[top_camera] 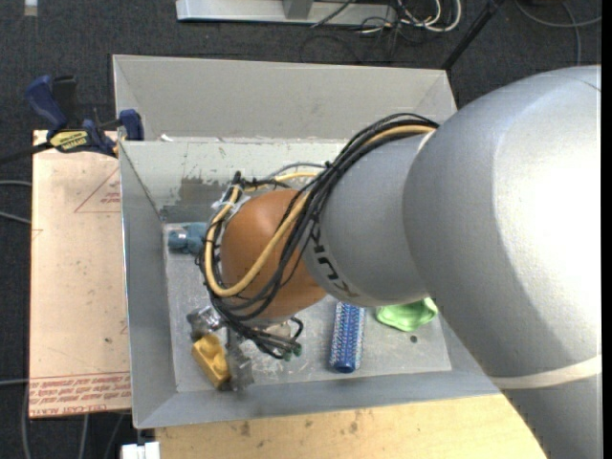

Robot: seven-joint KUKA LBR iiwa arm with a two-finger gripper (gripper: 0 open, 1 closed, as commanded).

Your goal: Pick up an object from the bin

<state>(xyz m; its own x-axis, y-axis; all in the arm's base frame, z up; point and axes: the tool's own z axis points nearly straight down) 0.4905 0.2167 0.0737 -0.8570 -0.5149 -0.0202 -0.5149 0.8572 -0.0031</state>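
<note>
My gripper (226, 342) is low in the bin's front left corner, under the orange wrist cover. A small yellow block-like thing (210, 359) lies right at its tip, touching or nearly touching it; whether it is held I cannot tell. A blue bristly roller (346, 337) lies on the floor to the right of the gripper, apart from it. A little blue-grey thing (184, 240) sits by the left wall, behind the gripper.
A flat bright green thing (405, 314) lies partly under the arm at the right of the bin. The arm and its cables cover the middle and right of the bin. The front wall is close to the gripper.
</note>
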